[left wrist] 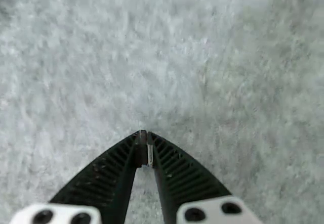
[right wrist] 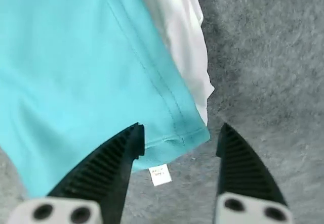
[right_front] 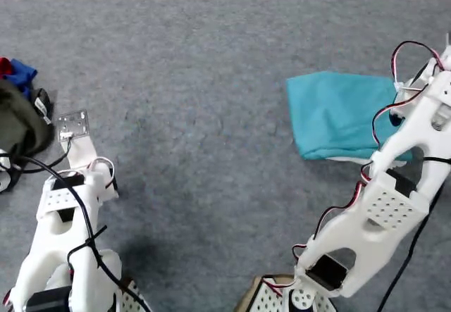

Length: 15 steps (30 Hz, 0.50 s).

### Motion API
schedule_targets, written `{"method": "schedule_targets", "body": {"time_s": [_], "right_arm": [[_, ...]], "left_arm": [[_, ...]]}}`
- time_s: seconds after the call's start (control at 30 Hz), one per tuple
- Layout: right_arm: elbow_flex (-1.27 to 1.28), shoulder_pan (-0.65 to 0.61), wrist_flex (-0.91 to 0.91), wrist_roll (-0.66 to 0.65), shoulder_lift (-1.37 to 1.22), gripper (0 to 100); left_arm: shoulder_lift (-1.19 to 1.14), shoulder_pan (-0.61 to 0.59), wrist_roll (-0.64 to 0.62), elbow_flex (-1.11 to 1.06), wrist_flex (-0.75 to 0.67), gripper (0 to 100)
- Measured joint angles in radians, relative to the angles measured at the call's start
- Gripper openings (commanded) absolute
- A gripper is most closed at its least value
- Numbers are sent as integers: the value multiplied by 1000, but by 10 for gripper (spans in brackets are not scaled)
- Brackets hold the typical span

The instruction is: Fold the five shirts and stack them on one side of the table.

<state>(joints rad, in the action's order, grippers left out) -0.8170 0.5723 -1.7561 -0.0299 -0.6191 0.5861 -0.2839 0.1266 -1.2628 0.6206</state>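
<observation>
A folded teal shirt [right_front: 338, 115] lies at the right side of the grey table, on top of a white shirt [right_front: 350, 159] whose edge peeks out beneath it. In the right wrist view the teal shirt [right wrist: 81, 77] and the white shirt [right wrist: 177, 37] lie under my right gripper [right wrist: 179, 133], which is open above the teal shirt's corner. My left gripper [left wrist: 143, 145] is shut with nothing in it, over bare carpet-like table surface. The left arm [right_front: 70, 206] stands at the lower left. A heap of dark, blue and red clothes [right_front: 17, 104] sits at the left edge.
The grey felt tabletop [right_front: 204, 101] stretches wide between the two arms. Cables trail from both arms. The right arm [right_front: 394, 192] reaches over the right edge area beside the stack.
</observation>
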Motion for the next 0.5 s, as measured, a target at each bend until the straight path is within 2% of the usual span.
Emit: {"method": "schedule_targets", "body": {"time_s": [0.3,0.5], "right_arm": [[0,0,0,-181,0,246],[-5,0,0,-207,0,246]], "left_arm": [[6,0,0,-12,0,20],[6,0,0,-12,0,21]]}}
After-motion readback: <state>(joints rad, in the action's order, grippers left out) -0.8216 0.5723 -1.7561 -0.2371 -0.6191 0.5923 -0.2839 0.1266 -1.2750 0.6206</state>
